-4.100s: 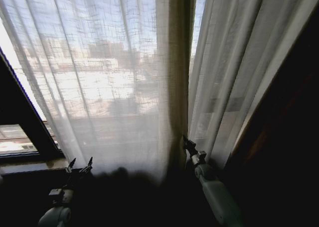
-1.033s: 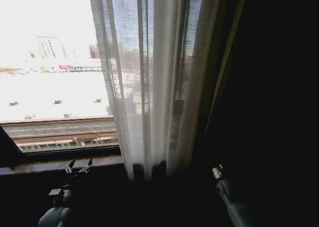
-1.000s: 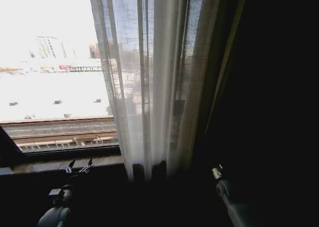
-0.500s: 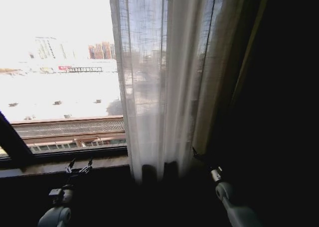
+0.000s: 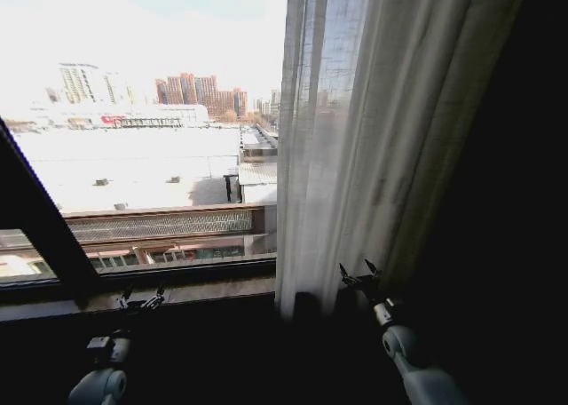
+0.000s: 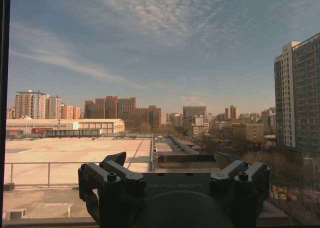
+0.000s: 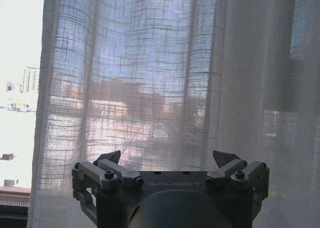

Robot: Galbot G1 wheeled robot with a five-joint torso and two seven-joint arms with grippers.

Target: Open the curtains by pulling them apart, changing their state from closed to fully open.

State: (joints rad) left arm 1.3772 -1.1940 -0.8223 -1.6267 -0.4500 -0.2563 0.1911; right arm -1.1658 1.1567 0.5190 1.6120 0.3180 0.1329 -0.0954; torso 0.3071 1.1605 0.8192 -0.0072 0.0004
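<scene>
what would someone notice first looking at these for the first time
The bright city view through the bare window on the left, then the sheer pleated curtains bunched at the right. Low down, the right tool sits open at the curtain's hem, and the left tool waits open by the sill.

The curtains (image 5: 355,138) — sheer white-cream, vertically pleated — darken towards the hem.

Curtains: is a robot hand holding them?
No. The right hand is open beside the curtains, gripping nothing; the left hand is open at the windowsill.
</scene>
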